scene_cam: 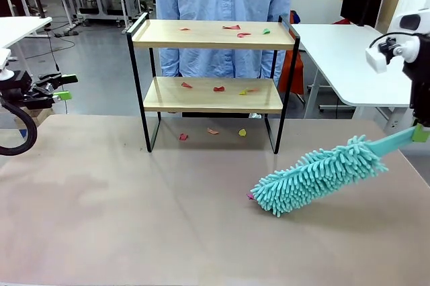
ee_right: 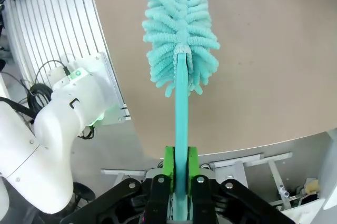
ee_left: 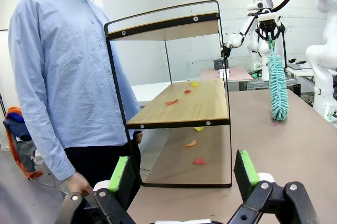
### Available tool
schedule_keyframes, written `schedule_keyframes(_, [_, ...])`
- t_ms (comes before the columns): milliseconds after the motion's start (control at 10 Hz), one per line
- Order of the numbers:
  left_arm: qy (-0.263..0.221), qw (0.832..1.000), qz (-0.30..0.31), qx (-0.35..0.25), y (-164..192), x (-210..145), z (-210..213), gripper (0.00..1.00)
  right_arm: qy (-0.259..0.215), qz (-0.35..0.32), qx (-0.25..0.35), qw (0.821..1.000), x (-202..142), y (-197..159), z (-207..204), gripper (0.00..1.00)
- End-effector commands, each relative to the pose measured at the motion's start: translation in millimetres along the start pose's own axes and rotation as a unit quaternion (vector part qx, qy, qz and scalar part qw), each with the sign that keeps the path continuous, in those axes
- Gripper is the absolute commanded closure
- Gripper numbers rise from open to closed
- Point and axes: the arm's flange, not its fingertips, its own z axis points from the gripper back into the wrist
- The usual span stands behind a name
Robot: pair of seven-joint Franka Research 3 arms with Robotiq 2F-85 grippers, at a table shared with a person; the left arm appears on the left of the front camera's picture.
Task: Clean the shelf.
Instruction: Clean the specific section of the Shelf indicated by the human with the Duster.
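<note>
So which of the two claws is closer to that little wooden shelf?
The left. The left claw hangs open just off the left end of the shelf, facing it; the right claw sits farther off past its right end, gripping the teal duster.

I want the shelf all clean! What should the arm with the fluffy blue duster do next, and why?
Probably lift the duster and swing it left to the top board of the shelf. The right gripper grips its handle, but its head sits low, right of the shelf, whose boards hold scraps.
</note>
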Motion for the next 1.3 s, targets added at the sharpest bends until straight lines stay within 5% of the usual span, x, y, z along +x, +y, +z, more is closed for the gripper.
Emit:
schedule_keyframes(0, [0.003,1.000,-0.005,-0.004,-1.4,2.3,-0.3,0.00,0.010,0.014,-0.011,1.000,1.9,-6.3,0.9,0.87])
schedule_keyframes(1200, [0.003,1.000,-0.005,-0.004,-1.4,2.3,-0.3,0.00,0.000,0.000,0.000,1.000,0.0,0.0,0.0,0.87])
